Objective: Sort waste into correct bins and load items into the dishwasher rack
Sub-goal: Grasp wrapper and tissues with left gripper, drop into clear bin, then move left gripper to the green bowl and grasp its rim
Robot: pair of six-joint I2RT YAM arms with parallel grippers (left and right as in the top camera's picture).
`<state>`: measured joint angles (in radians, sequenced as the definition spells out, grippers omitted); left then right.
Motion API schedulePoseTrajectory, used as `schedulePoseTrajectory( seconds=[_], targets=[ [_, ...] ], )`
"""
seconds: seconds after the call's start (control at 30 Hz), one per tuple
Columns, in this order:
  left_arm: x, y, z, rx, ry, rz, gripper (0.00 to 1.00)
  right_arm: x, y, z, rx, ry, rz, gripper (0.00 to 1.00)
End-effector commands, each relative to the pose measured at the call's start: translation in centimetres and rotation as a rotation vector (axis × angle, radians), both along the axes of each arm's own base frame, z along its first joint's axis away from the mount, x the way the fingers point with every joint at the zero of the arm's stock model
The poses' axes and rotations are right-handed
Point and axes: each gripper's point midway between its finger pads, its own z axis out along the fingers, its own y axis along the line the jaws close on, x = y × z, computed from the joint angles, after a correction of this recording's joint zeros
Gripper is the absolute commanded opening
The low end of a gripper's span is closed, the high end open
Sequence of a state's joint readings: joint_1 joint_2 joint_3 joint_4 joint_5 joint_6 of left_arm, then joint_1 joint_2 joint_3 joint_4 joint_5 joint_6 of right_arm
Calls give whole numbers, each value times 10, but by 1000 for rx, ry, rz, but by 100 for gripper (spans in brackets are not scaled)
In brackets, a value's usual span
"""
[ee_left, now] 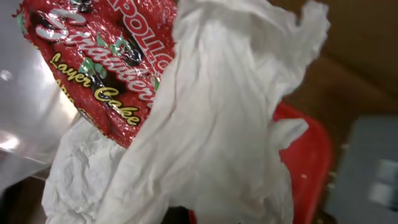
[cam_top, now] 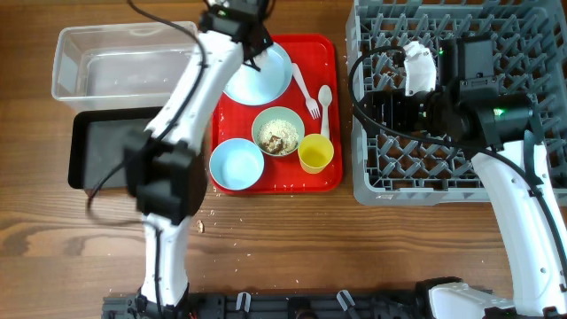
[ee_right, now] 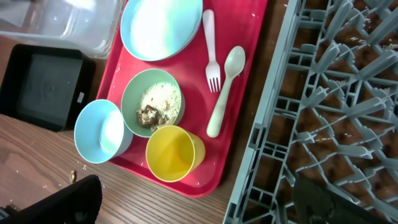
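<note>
Left gripper [cam_top: 252, 49] hangs over the far end of the flat red serving tray [cam_top: 330, 53]. My read is that it's clamped on the crumpled white paper napkin [ee_left: 217, 124] with the red-and-white snack wrapper [ee_left: 106, 62] bunched in. I can't see the fingers behind the paper. Bundling both means one trip to the clear plastic rectangular tub [cam_top: 66, 62] just beside. Right gripper [ee_right: 199, 208] is parked over the grey plastic lattice rack [ee_right: 323, 93], jaws wide and empty, out of the way.

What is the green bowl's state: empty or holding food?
Holding food: green bowl contains white rice-like scraps with brown bits.
</note>
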<state>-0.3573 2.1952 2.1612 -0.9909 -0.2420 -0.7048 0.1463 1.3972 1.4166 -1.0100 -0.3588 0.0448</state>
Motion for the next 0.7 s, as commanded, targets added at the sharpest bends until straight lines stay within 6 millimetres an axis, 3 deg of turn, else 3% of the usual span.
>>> schedulePoseTrajectory(
  seconds=[0.0,0.17,0.27,0.37,0.47,0.6,0.63,0.67],
  targets=[
    [-7,30,51,39,-68,-5,4,3,4,9,19,-15,3,100],
    [0,107,28,46,-1,184,4,3,4,9,20,-16,2,100],
    [8,159,-6,16,51,351,4,3,4,9,19,-15,3,100],
    [13,198,-56,18,132,428,5,3,4,9,19,-17,2,100],
    [14,213,-83,24,172,456,12,4,4,10,20,-18,3,100],
    [13,214,-89,27,187,459,17,4,4,10,20,-18,2,100],
    [13,214,-89,27,187,459,22,3,4,10,21,-17,1,100],
    [13,214,-90,27,187,459,35,3,4,9,23,-14,-3,100]
  ],
)
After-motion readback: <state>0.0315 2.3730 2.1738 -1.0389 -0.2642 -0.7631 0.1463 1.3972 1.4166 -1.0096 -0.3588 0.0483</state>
